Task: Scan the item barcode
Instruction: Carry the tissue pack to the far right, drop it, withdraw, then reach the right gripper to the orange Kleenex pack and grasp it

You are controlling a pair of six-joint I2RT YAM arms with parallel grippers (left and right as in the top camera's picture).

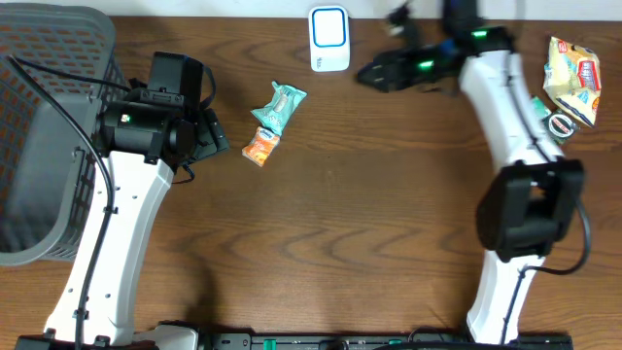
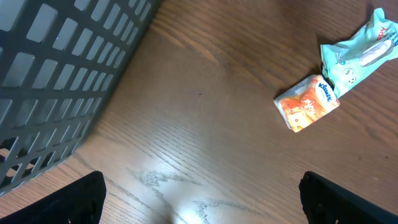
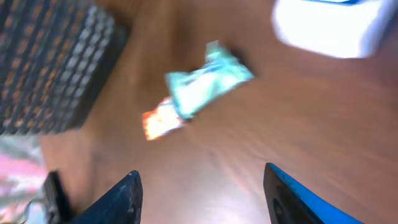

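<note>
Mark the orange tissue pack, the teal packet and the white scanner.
orange tissue pack (image 2: 306, 103), left wrist view, centre of front
teal packet (image 1: 279, 107), overhead view, wrapper middle
white scanner (image 1: 329, 39), overhead view, blue-framed face

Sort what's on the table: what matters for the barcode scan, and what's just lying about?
Likely for the job:
white scanner
teal packet
orange Kleenex pack

Likely just lying about:
grey basket
yellow snack bag
small round item beside the bag
</note>
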